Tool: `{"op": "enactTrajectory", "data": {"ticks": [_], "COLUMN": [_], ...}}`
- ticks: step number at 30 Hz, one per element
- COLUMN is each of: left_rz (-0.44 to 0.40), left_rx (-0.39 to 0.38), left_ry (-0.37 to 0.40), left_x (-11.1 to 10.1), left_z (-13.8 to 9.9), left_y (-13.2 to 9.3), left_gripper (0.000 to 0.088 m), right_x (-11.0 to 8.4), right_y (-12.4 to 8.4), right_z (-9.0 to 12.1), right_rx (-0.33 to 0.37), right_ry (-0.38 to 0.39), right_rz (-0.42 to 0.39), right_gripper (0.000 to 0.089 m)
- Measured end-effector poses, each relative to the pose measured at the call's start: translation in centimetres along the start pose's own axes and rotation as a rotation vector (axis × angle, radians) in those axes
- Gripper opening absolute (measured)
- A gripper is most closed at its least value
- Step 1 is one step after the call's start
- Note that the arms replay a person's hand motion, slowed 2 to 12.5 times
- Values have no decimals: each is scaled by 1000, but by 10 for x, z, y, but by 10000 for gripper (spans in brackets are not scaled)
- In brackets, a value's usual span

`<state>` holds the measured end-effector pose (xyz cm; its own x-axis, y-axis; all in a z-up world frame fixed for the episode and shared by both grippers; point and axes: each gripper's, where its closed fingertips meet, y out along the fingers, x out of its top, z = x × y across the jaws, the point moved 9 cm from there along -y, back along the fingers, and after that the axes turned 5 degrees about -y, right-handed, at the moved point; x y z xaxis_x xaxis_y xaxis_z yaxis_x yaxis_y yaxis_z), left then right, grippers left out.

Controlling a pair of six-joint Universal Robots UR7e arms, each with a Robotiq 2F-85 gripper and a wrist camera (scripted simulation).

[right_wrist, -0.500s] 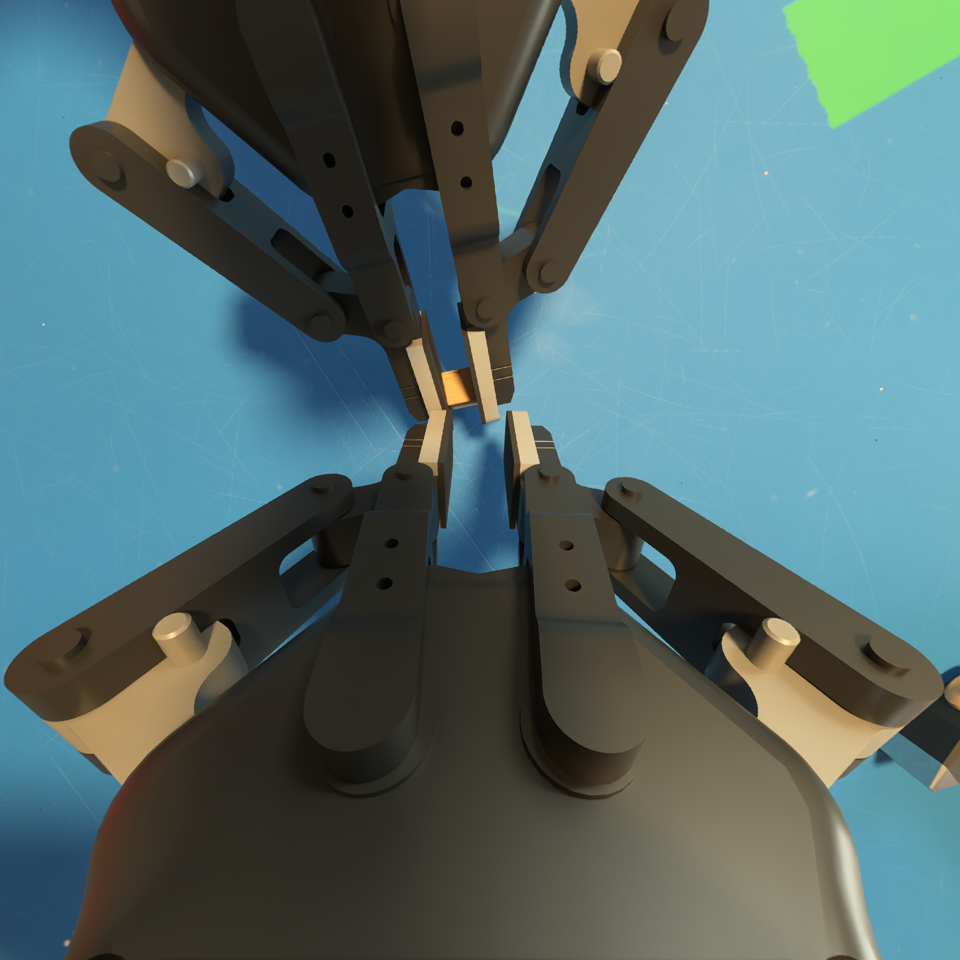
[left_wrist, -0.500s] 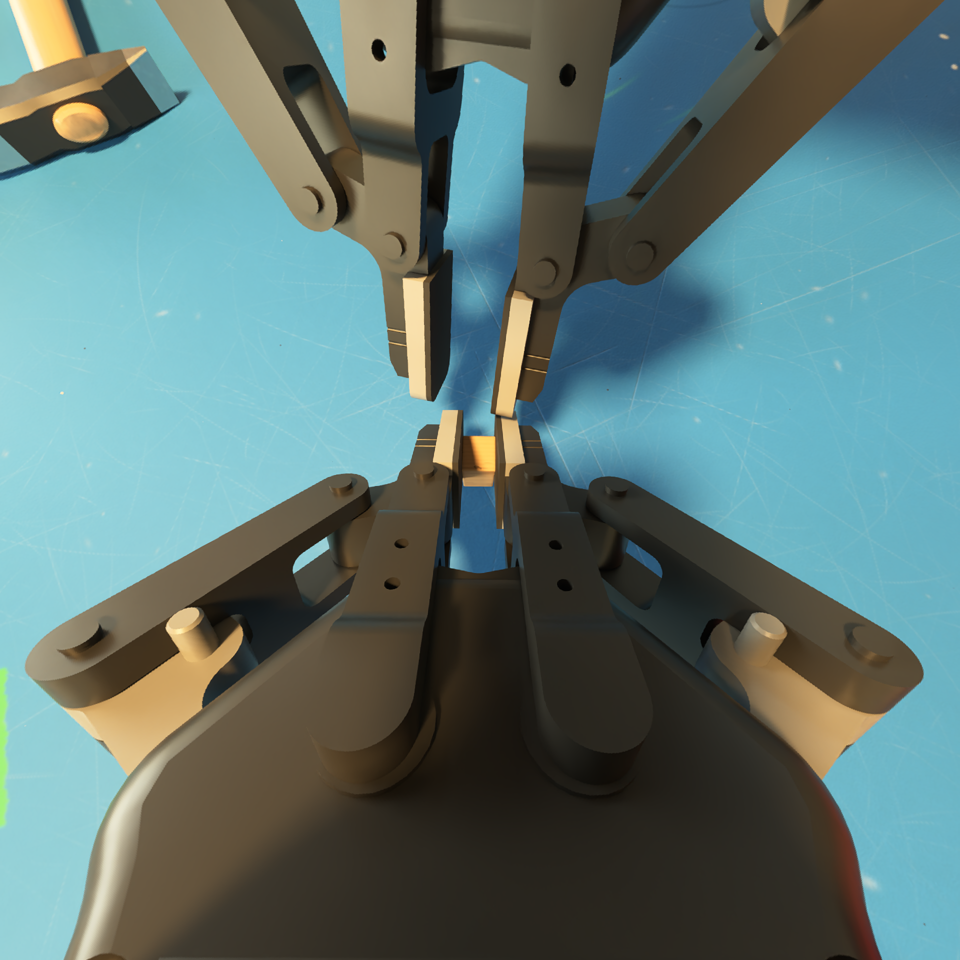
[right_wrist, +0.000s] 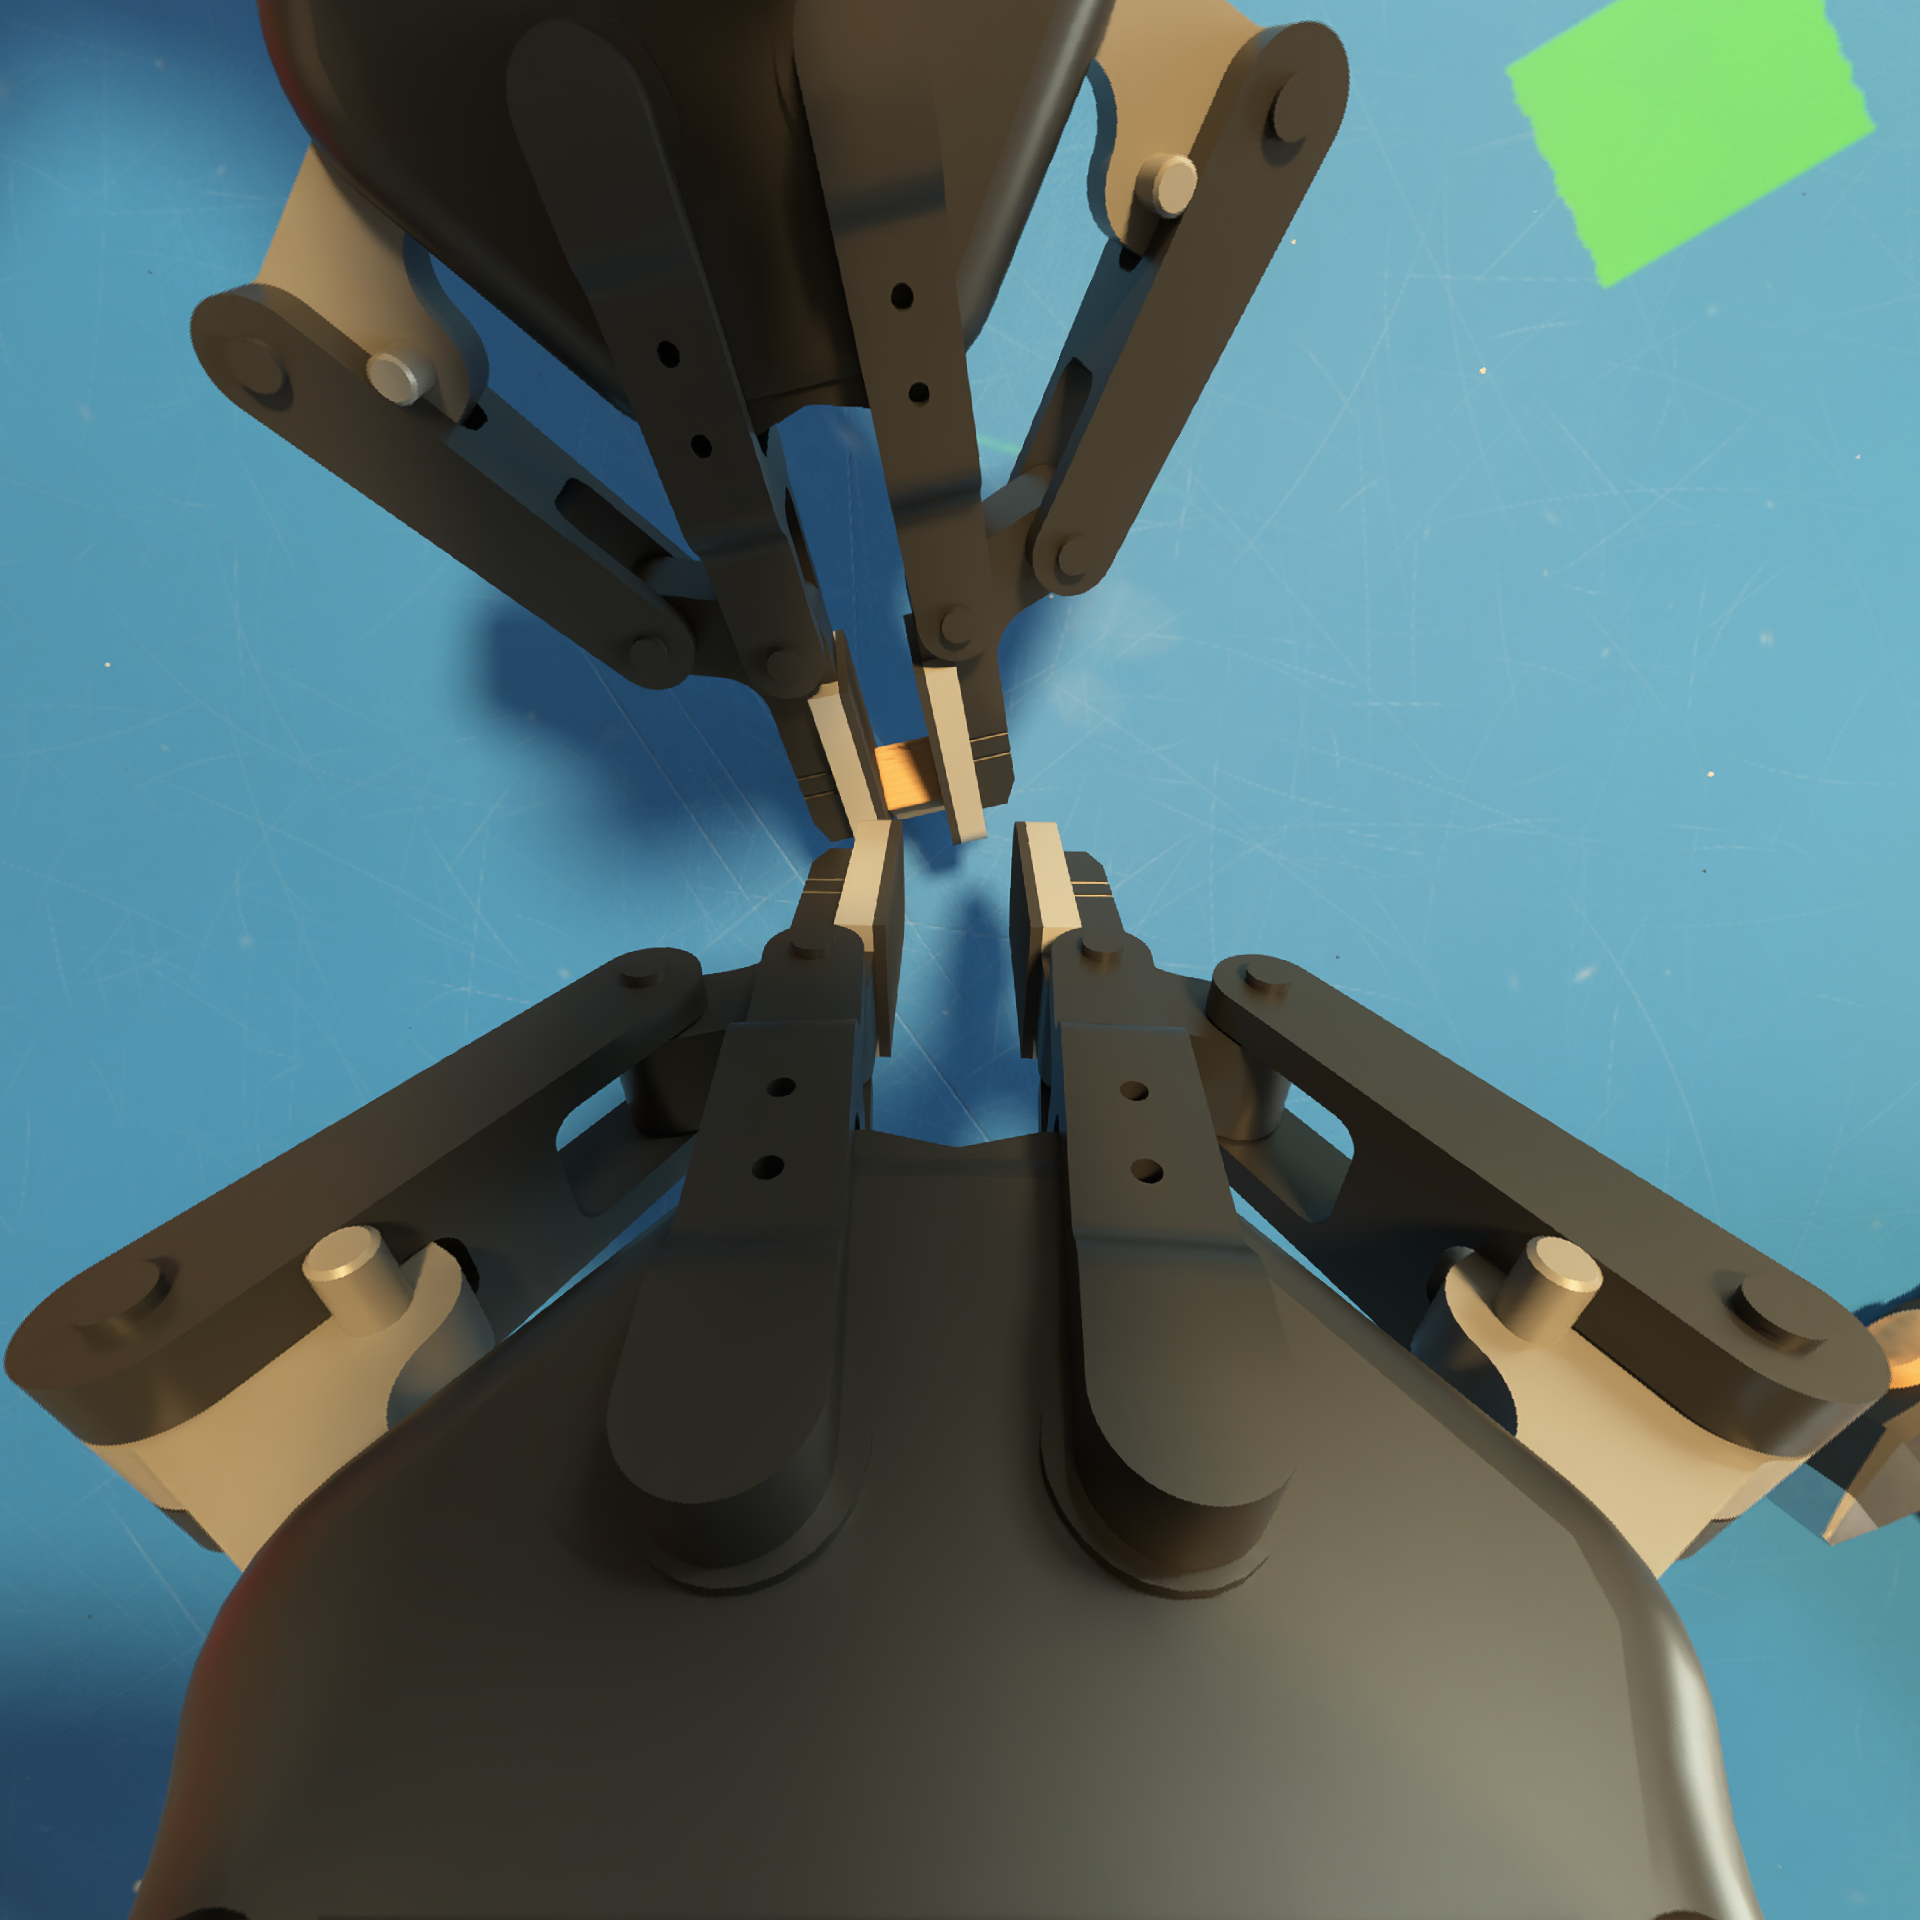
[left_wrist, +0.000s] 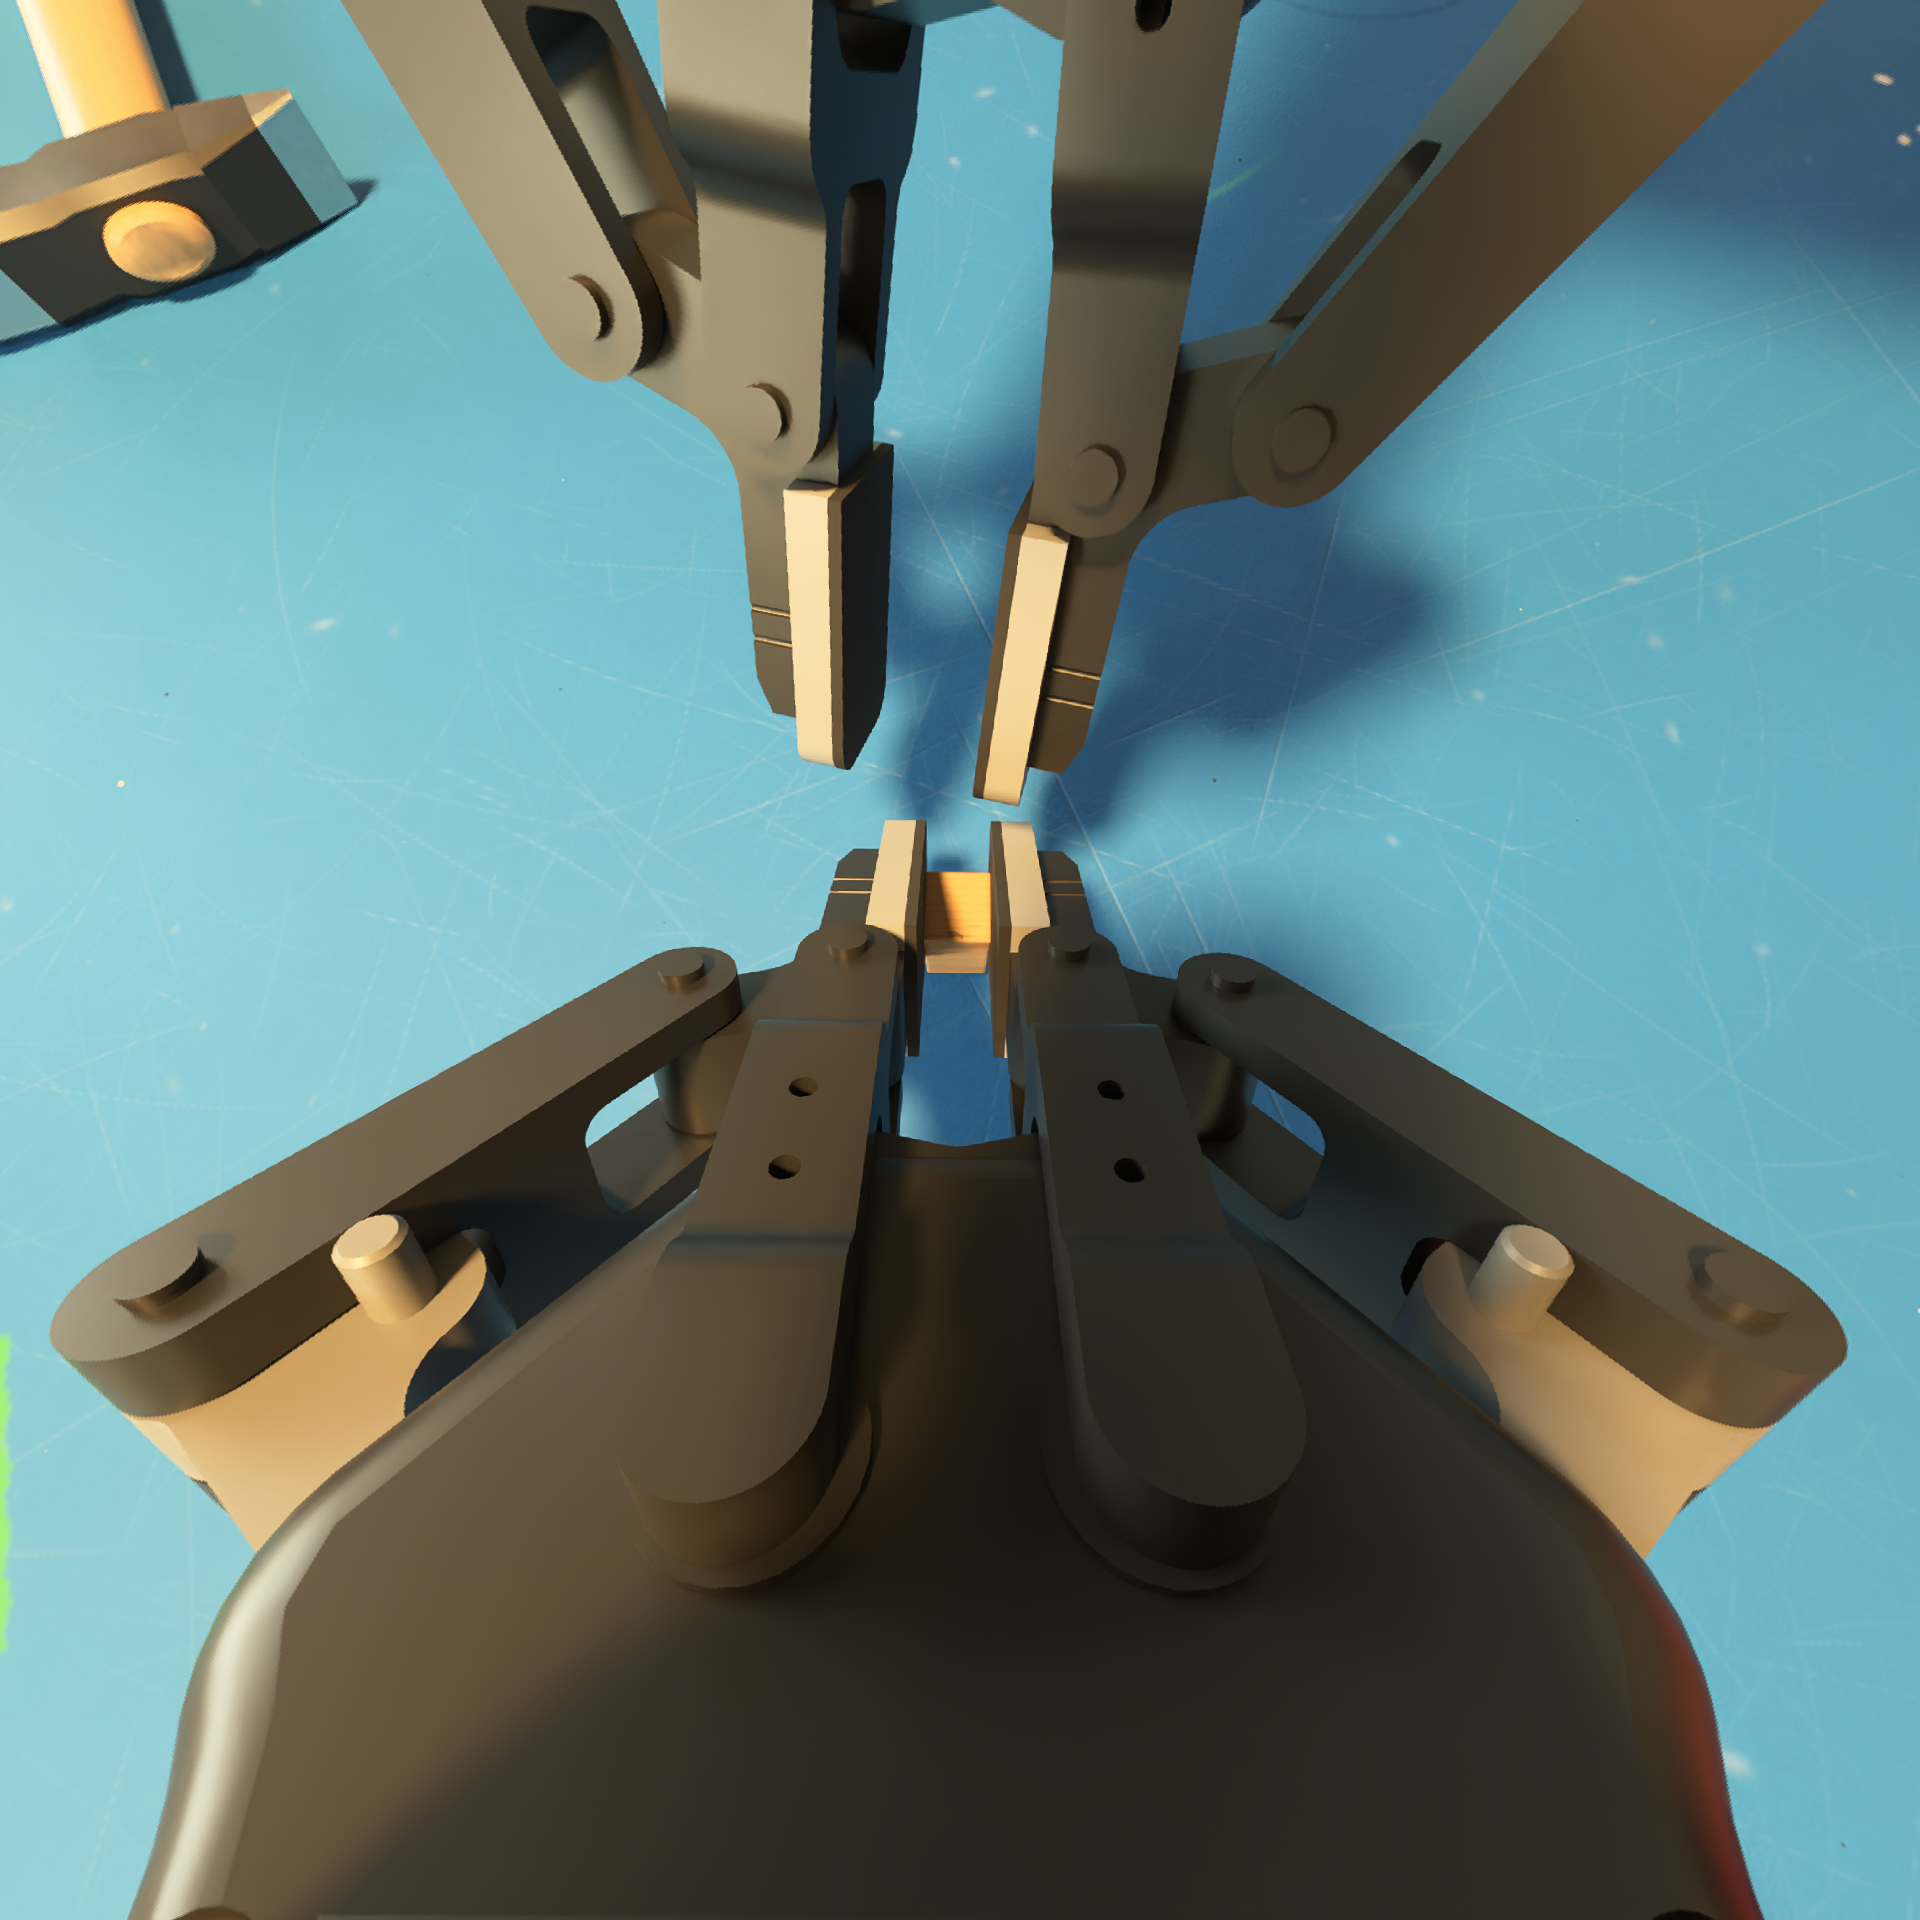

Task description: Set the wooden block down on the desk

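While your left gripper (left_wrist: 957,868) pinches the wooden block (left_wrist: 957,906) between its pads, lower straight down before releasing. Your right gripper (right_wrist: 954,868) faces it from 12 o'clock, parted slightly and empty; back it away. Below lies the scratched blue desk (left_wrist: 364,727), with a hammer (left_wrist: 135,197) at 10 o'clock and green tape (right_wrist: 1688,130) elsewhere.

No writing, label, brand, number or sign can be read in either view: not on the blue tabletop (left_wrist: 312,831), the green patch (right_wrist: 1683,135) at one o'clock, or the hammer (left_wrist: 156,208) at eleven o'clock.
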<state>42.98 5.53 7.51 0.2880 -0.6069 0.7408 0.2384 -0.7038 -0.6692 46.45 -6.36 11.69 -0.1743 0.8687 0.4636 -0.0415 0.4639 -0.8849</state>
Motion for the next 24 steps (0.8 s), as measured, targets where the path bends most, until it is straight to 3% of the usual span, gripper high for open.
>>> {"op": "enactTrajectory", "data": {"ticks": [24], "left_rz": [0], "left_rx": [0], "left_ry": [1], "left_x": [0], "left_z": [0], "left_y": [0], "left_gripper": [106], "right_x": [5], "right_y": [-5], "right_z": [2], "right_rx": [-4], "right_ry": [-10], "right_rz": [-27], "right_gripper": [170]}}
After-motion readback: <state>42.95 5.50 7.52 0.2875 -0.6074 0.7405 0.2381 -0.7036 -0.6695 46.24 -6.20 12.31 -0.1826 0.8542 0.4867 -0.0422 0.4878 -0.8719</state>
